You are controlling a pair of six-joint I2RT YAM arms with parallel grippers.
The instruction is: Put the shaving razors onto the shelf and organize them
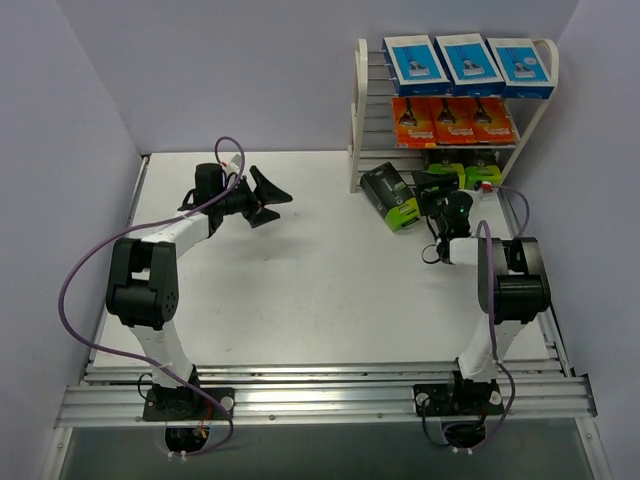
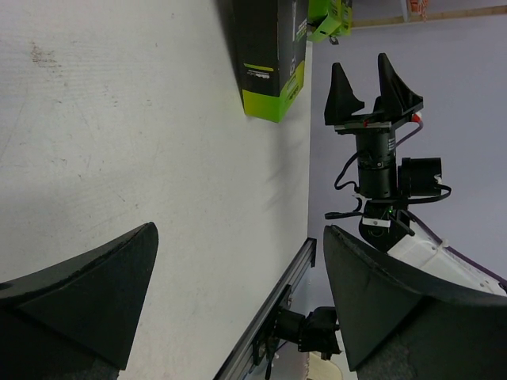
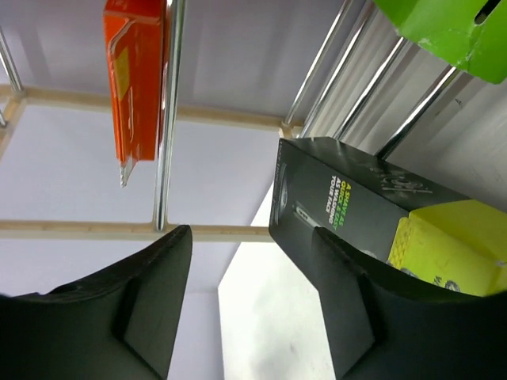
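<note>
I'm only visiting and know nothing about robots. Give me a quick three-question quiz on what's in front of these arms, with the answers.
1. Which packs fill the top tier of the shelf? A orange, B blue-and-white, C black.
2. True or false: the left end effector is gripping a pack.
3. How many orange packs sit on the middle tier?

Key
1. B, the blue-and-white packs.
2. False: its jaws stand wide open with nothing between them.
3. Three.
</note>
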